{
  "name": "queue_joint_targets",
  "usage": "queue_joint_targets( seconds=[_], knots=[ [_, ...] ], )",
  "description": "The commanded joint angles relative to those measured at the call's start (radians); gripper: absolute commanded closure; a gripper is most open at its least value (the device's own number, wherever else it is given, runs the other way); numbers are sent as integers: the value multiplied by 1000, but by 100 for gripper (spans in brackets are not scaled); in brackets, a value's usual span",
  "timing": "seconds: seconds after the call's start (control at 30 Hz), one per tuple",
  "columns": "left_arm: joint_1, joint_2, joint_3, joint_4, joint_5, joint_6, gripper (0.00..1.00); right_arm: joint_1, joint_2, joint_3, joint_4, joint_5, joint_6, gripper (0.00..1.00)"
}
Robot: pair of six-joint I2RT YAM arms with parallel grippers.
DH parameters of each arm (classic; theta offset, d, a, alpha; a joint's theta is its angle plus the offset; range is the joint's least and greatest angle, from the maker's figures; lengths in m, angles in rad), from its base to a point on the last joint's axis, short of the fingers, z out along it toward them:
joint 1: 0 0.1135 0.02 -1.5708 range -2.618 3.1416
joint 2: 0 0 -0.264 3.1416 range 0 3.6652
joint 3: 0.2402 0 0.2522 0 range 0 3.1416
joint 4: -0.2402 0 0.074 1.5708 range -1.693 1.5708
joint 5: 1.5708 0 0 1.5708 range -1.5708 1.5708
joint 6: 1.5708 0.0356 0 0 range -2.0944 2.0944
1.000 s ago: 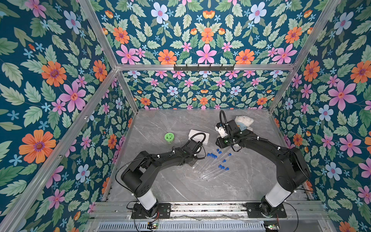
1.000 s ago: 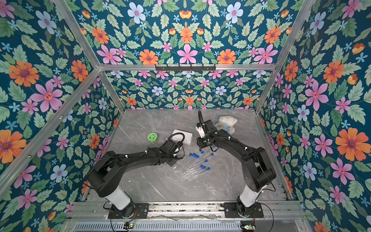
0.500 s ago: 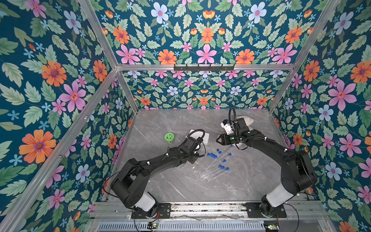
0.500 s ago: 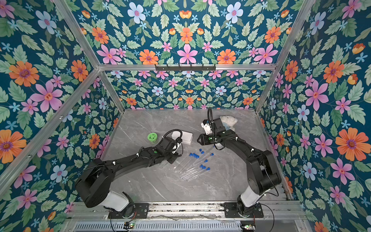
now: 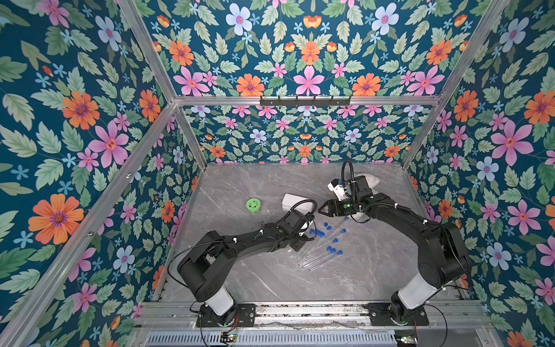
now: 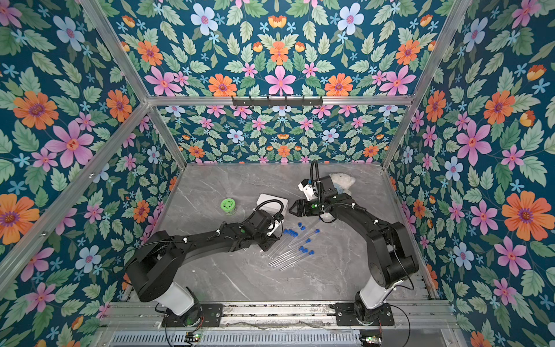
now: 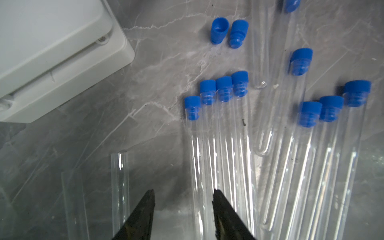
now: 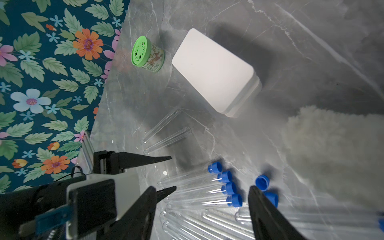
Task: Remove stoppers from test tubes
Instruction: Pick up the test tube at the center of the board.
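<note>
Several clear test tubes [image 7: 226, 145] lie side by side on the grey marble table, most plugged with blue stoppers [image 7: 224, 88]. Two loose stoppers [image 7: 219, 30] lie beyond them, and two unplugged test tubes [image 7: 119, 182] lie beside the pile. My left gripper [image 7: 184, 192] is open and empty, low over the tubes' rounded ends [image 5: 298, 245]. Higher up, near the white box, my right gripper [image 8: 202, 190] is open and empty too, with the plugged ends and the loose stoppers [image 8: 262, 182] below it. In both top views the right gripper [image 5: 322, 208] points left.
A white box [image 5: 295, 201] lies just behind the left wrist. A green-lidded jar [image 5: 253, 205] stands to its left. A fluffy white object [image 6: 342, 181] sits at the back right behind the right arm. The floral walls enclose the table [image 5: 270, 279].
Both grippers have opened wider. The left gripper has risen a little and moved slightly to the right. The right gripper has risen slightly.
</note>
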Motion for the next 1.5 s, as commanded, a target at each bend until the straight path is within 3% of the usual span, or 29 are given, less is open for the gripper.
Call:
queue_joint_targets(
  seconds=[0.0, 1.0, 1.47],
  knots=[
    [-1, 16, 10, 16, -5, -4, 51, -8, 20, 0, 4, -55, 22, 29],
    [1, 124, 38, 18, -35, 15, 64, -23, 21, -1, 4, -42, 26, 26],
    [5, 126, 36, 10, -44, 10, 81, -22, 12, -6, 3, -18, 18, 25]
  ],
)
